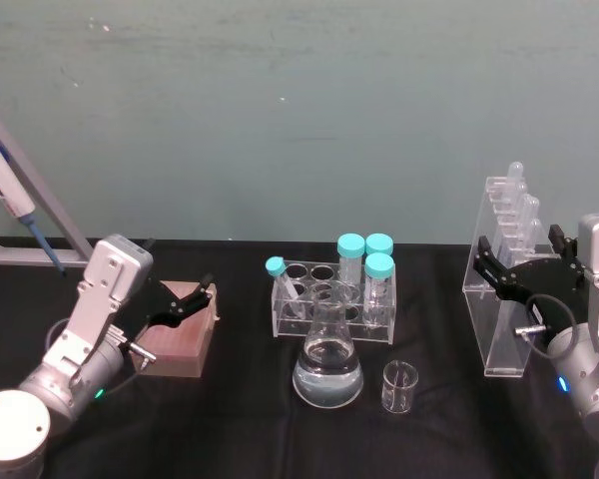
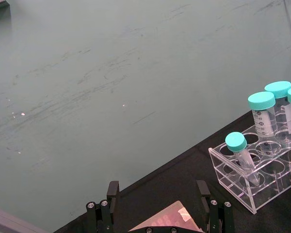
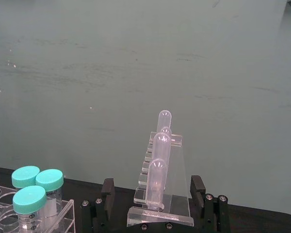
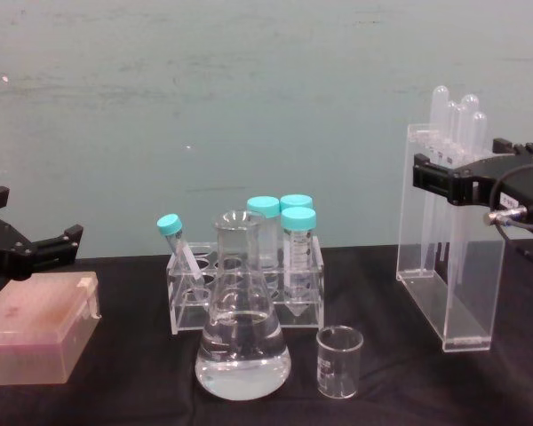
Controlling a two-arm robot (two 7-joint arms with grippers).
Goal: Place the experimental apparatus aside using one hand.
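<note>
R gripper (image 1: 520, 242) spread astride acrylic stand (image 1: 503, 339), flask (image 1: 327, 374), beaker (image 1: 400, 387), rack (image 1: 324, 295) nearby; L gripper (image 1: 202, 296) spread above box (image 1: 175, 346).

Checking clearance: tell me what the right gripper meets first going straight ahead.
The acrylic tube stand: the right gripper points straight at it, open fingers apparently flanking it, though depth is unclear.

1. The right gripper (image 1: 520, 242) has its fingers (image 1: 487, 251) spread. The tall acrylic stand (image 1: 499, 339) stands between them, and its round-topped tubes (image 1: 517, 178) rise above the fingers.
2. The conical flask (image 1: 327, 367) with clear liquid and the small beaker (image 1: 400, 387) stand on the black bench (image 1: 439, 439). Both are well apart from those fingers, off toward the left gripper (image 1: 202, 293).
3. The left gripper's fingers are parted over the edge of a brown box (image 1: 175, 344).
4. A clear rack (image 1: 331, 299) of teal-capped vials (image 1: 379, 265) sits behind the flask, between the two pairs of fingers.
</note>
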